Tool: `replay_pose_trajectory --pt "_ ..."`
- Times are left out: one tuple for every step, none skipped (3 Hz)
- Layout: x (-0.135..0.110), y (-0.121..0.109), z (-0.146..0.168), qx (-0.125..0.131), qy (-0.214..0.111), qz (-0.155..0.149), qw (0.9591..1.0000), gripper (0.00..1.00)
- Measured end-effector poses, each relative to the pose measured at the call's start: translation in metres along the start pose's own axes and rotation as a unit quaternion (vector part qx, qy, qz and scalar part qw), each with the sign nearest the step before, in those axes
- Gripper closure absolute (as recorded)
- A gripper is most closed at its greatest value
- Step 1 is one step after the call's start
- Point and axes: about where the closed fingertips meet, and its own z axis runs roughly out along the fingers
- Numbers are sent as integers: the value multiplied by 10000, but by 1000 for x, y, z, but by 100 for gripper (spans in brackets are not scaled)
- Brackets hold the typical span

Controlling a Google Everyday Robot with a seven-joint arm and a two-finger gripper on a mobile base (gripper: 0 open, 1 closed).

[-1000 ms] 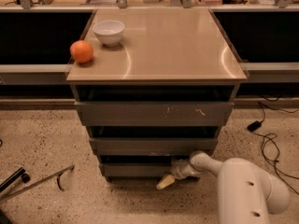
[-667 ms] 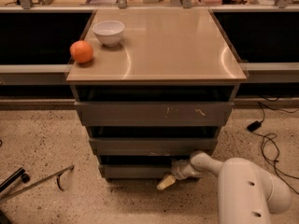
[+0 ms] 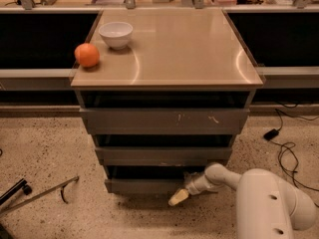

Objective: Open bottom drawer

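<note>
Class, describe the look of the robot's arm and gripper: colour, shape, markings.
The arm is smooth and off-white, a thick tube narrowing to a slim wrist, with small dark holes on its widest part. The gripper, by the bottom drawer, ends in a pale yellowish tip.

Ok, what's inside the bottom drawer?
Only a dark gap shows above the bottom drawer front. The middle drawer overhangs it, so any contents are hidden. The claw is low at its front, right of centre.
</note>
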Motion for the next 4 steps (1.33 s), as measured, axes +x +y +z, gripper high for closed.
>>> replay_pose_trajectory --pt "1 27 -5 -331 -54 49 9994 0" --pt "1 27 -4 -333 -52 49 9994 0" --pt "2 43 2 -494 28 46 9988 0" --pt "2 67 -8 -482 98 91 9988 0"
